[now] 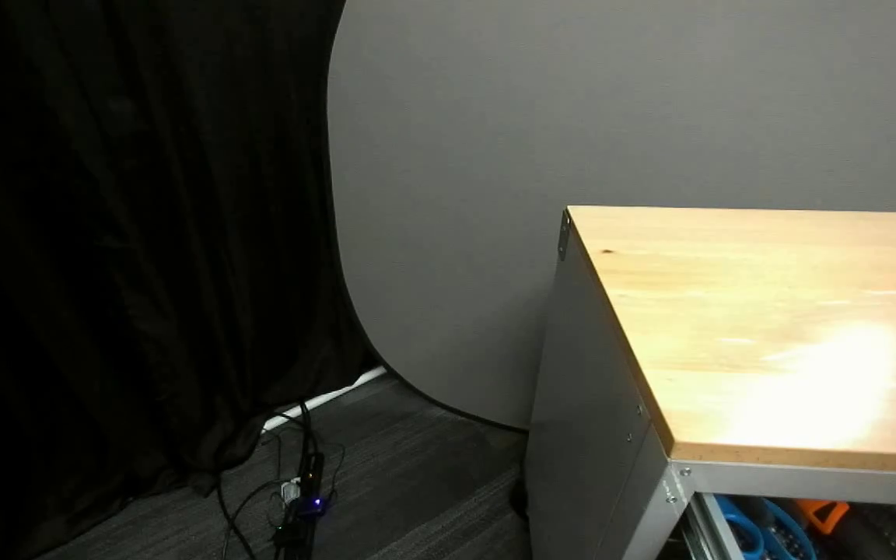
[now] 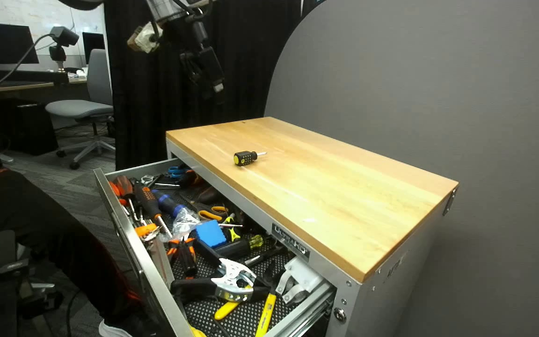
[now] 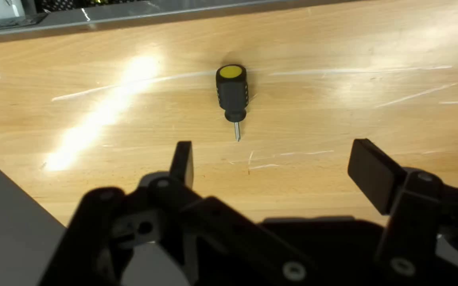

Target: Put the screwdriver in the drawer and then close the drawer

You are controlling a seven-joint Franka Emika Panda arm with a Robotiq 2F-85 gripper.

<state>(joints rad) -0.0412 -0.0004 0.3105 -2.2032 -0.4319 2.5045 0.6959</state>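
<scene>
The screwdriver point(image 3: 232, 93) lies on the wooden top point(image 2: 307, 182), near the edge over the open drawer point(image 2: 141, 252), its shaft pointing in from that edge. From the gripper point(image 3: 274, 171), which hangs well above the wooden top, it lies toward that edge, its long axis roughly square to the line between the jaws (a handy angle for pinching across the handle, I'd judge). The jaws stand wide apart, holding and touching nothing; the reach probably goes edgeward and down.
</scene>
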